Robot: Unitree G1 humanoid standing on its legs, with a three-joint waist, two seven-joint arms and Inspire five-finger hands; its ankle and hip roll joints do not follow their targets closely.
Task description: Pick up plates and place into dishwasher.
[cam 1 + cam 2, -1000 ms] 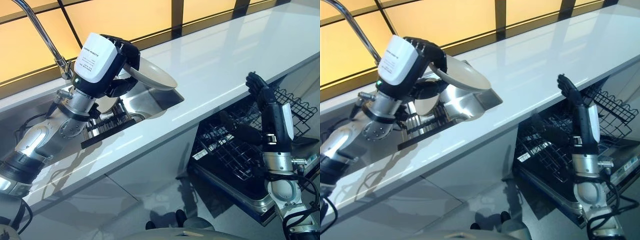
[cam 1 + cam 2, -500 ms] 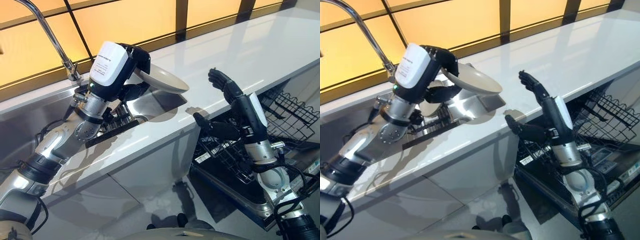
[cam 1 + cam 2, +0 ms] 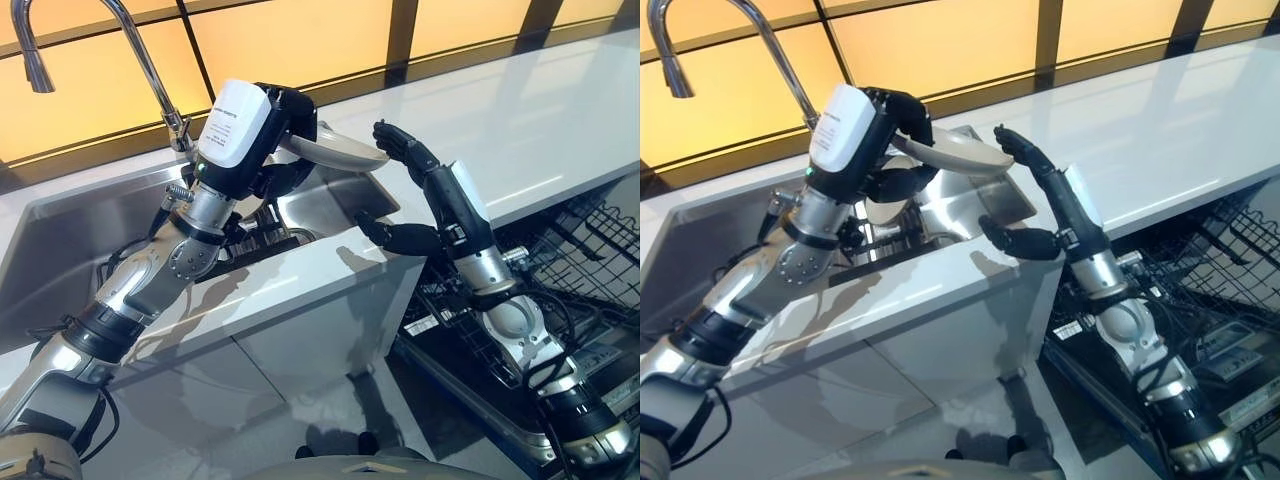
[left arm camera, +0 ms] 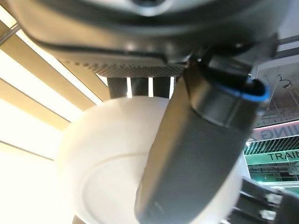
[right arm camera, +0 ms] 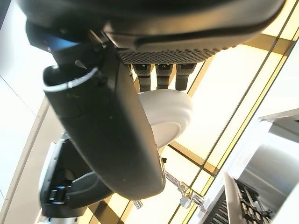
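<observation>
My left hand (image 3: 268, 140): it is up above the sink (image 3: 70, 235), with fingers and thumb curled tight on the plate's edge.
Plate (image 3: 958, 152): it is white and hangs in the air over the sink's right end, tipped a little, between my two hands.
My right hand (image 3: 1025, 190): its fingers are open but bent, with the fingertips (image 3: 1002, 138) right at the plate's far rim and the thumb sticking out lower down. It does not pinch anything.
Dishwasher rack (image 3: 590, 270): the black wire basket sits low on my right, under the white counter (image 3: 520, 110).
Tap (image 3: 140, 60): it curves up behind the sink.
</observation>
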